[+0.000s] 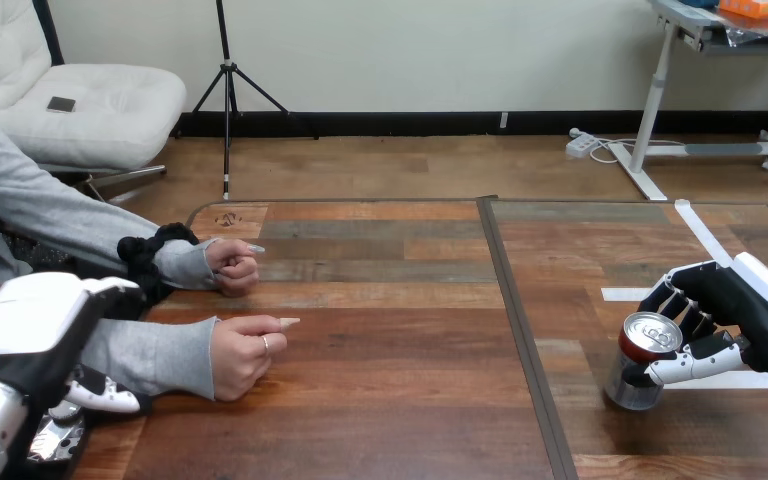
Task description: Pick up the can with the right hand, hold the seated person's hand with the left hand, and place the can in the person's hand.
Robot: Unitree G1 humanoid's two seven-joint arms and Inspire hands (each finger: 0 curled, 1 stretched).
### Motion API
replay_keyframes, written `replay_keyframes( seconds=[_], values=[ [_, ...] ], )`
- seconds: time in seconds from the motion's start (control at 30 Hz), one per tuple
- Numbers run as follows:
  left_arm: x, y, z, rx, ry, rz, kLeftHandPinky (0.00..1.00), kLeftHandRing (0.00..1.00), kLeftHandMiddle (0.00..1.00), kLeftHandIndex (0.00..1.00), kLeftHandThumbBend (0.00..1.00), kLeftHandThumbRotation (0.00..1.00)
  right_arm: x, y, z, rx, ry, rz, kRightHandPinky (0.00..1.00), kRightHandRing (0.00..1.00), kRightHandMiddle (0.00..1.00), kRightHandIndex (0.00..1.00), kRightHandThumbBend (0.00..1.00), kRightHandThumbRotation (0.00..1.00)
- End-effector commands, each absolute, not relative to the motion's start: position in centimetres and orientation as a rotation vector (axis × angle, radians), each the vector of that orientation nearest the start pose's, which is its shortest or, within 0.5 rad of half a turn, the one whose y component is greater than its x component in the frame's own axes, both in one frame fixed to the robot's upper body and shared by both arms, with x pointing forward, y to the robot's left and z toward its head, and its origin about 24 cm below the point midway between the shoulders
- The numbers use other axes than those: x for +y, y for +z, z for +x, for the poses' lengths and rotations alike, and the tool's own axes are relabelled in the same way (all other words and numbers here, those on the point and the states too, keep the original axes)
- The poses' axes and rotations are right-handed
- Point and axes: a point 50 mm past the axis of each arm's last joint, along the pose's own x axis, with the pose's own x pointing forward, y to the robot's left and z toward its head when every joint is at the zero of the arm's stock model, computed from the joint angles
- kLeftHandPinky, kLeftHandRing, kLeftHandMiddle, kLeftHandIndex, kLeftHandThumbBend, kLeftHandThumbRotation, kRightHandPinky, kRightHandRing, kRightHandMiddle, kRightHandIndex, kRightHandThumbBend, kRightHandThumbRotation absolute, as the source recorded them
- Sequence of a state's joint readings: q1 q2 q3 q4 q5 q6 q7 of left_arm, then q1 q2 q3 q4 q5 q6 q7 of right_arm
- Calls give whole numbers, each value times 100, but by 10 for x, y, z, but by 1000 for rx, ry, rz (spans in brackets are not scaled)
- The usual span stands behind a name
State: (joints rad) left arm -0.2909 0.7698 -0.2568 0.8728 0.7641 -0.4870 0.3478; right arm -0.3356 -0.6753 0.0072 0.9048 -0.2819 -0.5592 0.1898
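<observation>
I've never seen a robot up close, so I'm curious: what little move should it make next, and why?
Probably lift the can off the table. The right hand has fingers and thumb curled round it, yet it seems to stand on the wood, far from the person's hands resting at the left.

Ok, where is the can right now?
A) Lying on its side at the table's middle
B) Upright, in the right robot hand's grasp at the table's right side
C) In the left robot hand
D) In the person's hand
B: the right robot hand has its fingers and thumb curled round the upright can at the right side of the table.
</observation>
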Motion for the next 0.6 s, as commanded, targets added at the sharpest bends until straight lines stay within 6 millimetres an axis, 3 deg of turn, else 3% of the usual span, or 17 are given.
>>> replay_keyframes(
  seconds=[0.0,0.57],
  values=[
    [309,43,285,-27,-193,1543,71,76,79,77,100,31,-310,73,300,0,169,-910,34,37,41,43,77,0],
    [298,46,294,-32,-307,1633,74,78,81,78,100,40,-310,73,300,0,166,-898,33,36,40,43,77,0]
  ],
)
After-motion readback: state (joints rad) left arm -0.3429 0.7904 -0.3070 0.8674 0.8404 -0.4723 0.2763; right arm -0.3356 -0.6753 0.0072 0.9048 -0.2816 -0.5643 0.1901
